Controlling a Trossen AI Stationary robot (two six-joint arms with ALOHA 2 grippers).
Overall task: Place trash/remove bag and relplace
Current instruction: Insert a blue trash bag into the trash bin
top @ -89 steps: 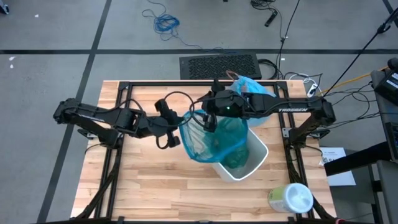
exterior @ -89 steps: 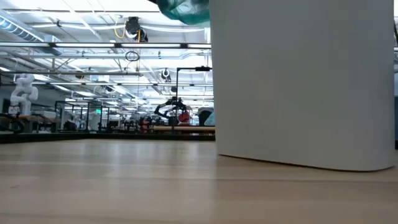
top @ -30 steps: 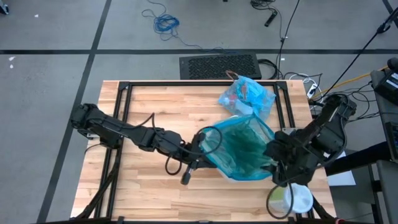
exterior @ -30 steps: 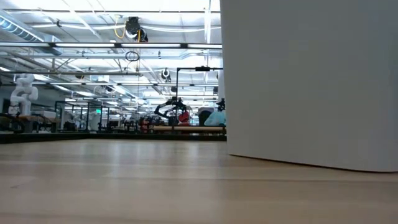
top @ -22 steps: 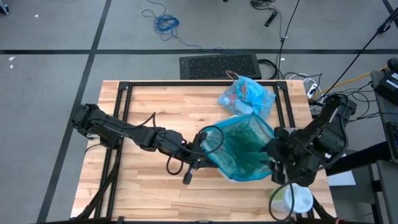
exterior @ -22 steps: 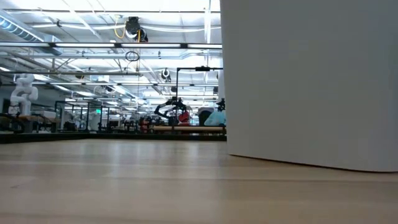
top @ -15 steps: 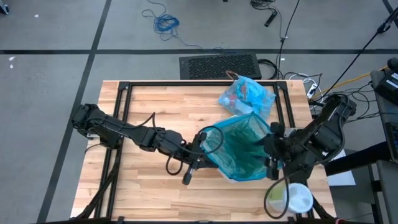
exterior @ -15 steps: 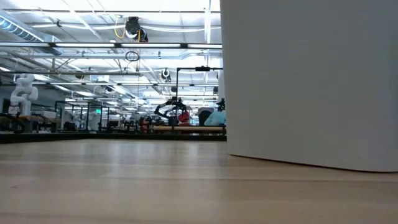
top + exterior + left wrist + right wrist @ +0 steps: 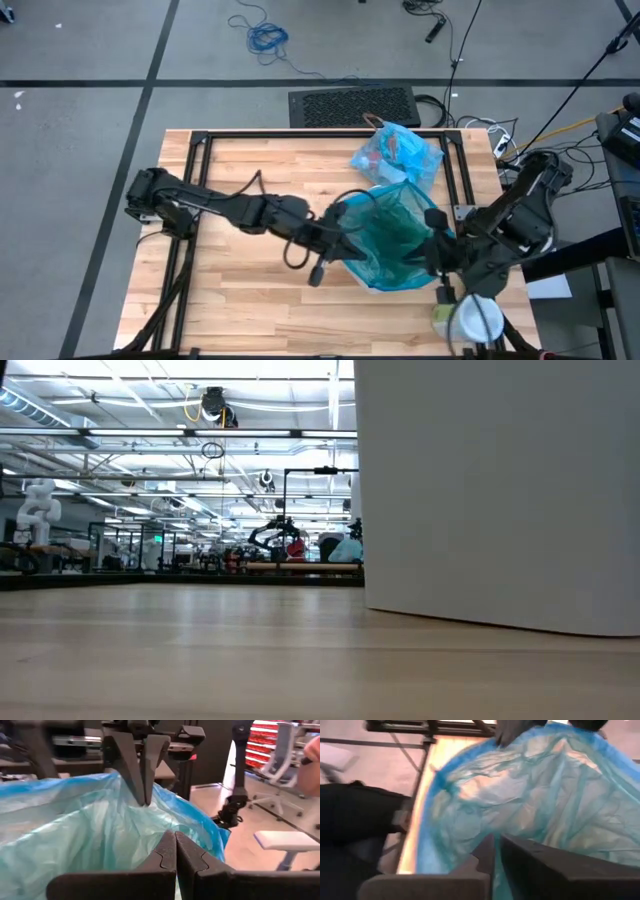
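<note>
A teal-green plastic bag (image 9: 395, 235) hangs with its mouth spread over the white bin (image 9: 500, 490). In the high view the bag covers the bin. My left gripper (image 9: 343, 240) is shut on the bag's left rim, and my right gripper (image 9: 437, 252) is shut on its right rim. The light-blue bag (image 9: 398, 152), bunched shut with brown and reddish trash showing through it, lies on the table near the far edge. My left gripper (image 9: 175, 851) pinches the bag's mouth rim (image 9: 165, 827) on the side toward the table's left, between its two fingers. It comes nearly level from the left. The film runs away from it fairly taut. My right gripper (image 9: 494, 854) pinches the opposite rim (image 9: 146, 806) between its two fingers (image 9: 142, 775). It comes slanting down from the table's right. The bag's mouth is held spread between the two grippers, and the body hangs below.
A white-and-green wipes tub (image 9: 470, 320) stands at the table's near right corner, close under my right arm. Bare wooden tabletop (image 9: 240, 300) lies to the left and near side. A black frame rail (image 9: 300, 133) runs along the far edge.
My right gripper has rolled at the wrist and shut on the bag's right rim. My left gripper, still shut on the left rim, has gone a little toward the table's right and up, carrying that rim closer over the bin.
</note>
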